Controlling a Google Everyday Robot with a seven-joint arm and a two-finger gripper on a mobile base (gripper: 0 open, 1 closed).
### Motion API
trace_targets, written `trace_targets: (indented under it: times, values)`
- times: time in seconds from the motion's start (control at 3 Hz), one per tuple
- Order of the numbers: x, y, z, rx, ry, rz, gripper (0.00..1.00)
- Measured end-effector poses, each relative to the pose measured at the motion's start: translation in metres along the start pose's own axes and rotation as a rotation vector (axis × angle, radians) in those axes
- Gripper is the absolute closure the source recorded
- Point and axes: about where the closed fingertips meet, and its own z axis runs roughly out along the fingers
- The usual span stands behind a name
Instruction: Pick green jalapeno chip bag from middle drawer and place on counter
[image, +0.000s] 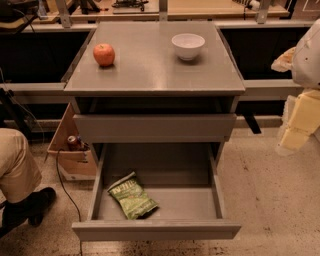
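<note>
The green jalapeno chip bag (132, 196) lies flat in the front left part of the middle drawer (155, 229), which is pulled fully open. The counter (150, 70) is the grey top of the cabinet above it. My gripper (295, 131) is at the far right edge of the view, beside the cabinet at about the height of the closed drawer above, well apart from the bag. It holds nothing that I can see.
A red apple (104, 54) and a white bowl (188, 46) stand on the counter. A closed grey drawer front (155, 127) sits above the open drawer. A cardboard box with a can (70, 150), a floor cable and a person's leg and shoe (20, 190) are at the left.
</note>
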Motion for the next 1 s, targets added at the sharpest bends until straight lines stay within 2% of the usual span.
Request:
trace_targets:
  times: [0.33, 0.67, 1.0]
  values:
    - [0.000, 0.000, 0.000, 0.000, 0.000, 0.000, 0.00]
    - [-0.001, 0.000, 0.048, -0.026, -0.059, -0.002, 0.00]
    - [0.002, 0.000, 0.112, -0.072, -0.129, 0.009, 0.00]
